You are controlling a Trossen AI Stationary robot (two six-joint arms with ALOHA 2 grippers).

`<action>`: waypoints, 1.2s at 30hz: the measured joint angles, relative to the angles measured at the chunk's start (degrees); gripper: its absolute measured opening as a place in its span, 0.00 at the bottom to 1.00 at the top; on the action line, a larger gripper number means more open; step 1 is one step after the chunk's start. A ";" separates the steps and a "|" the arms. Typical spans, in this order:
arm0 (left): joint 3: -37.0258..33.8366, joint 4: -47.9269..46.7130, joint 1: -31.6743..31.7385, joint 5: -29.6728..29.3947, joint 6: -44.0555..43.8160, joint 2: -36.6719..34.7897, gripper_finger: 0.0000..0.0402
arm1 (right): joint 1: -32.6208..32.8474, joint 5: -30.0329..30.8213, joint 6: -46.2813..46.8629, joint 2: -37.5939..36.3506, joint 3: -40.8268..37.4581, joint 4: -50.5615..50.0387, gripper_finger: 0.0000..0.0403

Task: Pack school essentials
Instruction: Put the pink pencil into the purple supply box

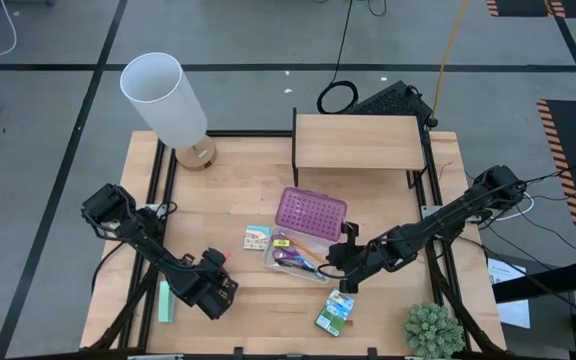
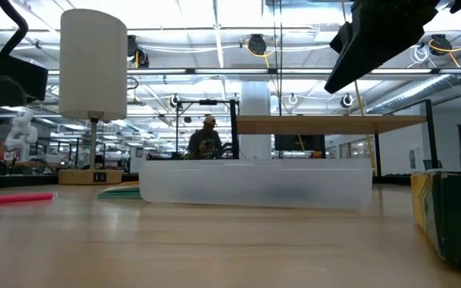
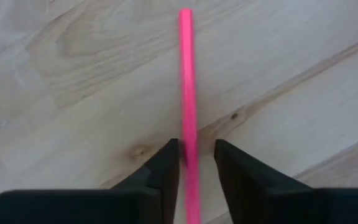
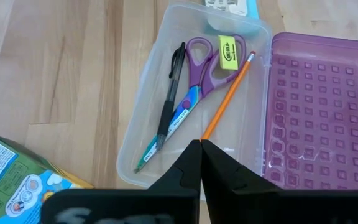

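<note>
One scissors (image 4: 199, 70), two pencils, one pen (image 4: 168, 97)

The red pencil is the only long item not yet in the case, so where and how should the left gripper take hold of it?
Grip the red pencil across its thin shaft, coming straight down from above. It lies flat on the bare table, so only its two long sides are free. The left gripper already straddles it, fingers open either side; closing there looks workable, though mid-length would probably balance better.
</note>
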 joint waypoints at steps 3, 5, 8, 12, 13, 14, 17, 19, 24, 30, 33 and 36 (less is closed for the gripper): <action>0.00 0.33 -0.04 -0.03 1.01 0.02 0.19 | 0.00 0.01 -0.02 0.00 0.00 0.00 0.00; 0.00 0.49 -0.04 -0.15 1.84 0.04 0.14 | 0.00 0.02 -0.02 0.00 0.00 0.00 0.00; -0.02 0.49 -0.04 -0.33 2.38 0.07 0.08 | 0.00 0.02 -0.02 0.00 0.00 0.00 0.00; -0.07 0.43 -0.04 -0.37 3.01 0.11 0.03 | 0.00 0.03 -0.02 0.00 0.00 0.00 0.00; -0.07 0.44 -0.04 -0.37 3.33 0.11 0.02 | 0.00 0.04 -0.02 0.00 0.00 0.00 0.00; -0.07 0.49 -0.04 -0.37 3.76 0.11 0.02 | 0.00 0.04 -0.02 0.00 0.00 0.00 0.00; -0.10 0.49 -0.04 -0.37 3.98 0.13 0.05 | -0.01 0.04 -0.02 0.00 0.00 0.00 0.00; -0.11 0.50 -0.04 -0.38 4.05 0.15 0.07 | -0.01 0.04 -0.02 0.00 0.00 0.00 0.00; -0.11 0.51 -0.04 -0.37 4.10 0.15 0.08 | 0.00 0.04 -0.02 0.00 0.00 0.00 0.00; -0.27 0.37 -0.04 -0.35 5.33 -1.34 0.08 | 0.00 0.07 -0.02 0.00 0.00 0.02 0.00; -0.48 -0.14 0.06 -0.44 5.70 -2.54 0.09 | 0.00 0.07 -0.02 0.00 0.00 0.04 0.00; -0.44 -0.41 0.11 -0.83 6.55 -3.58 0.09 | 0.00 0.09 -0.02 0.00 0.00 0.37 0.00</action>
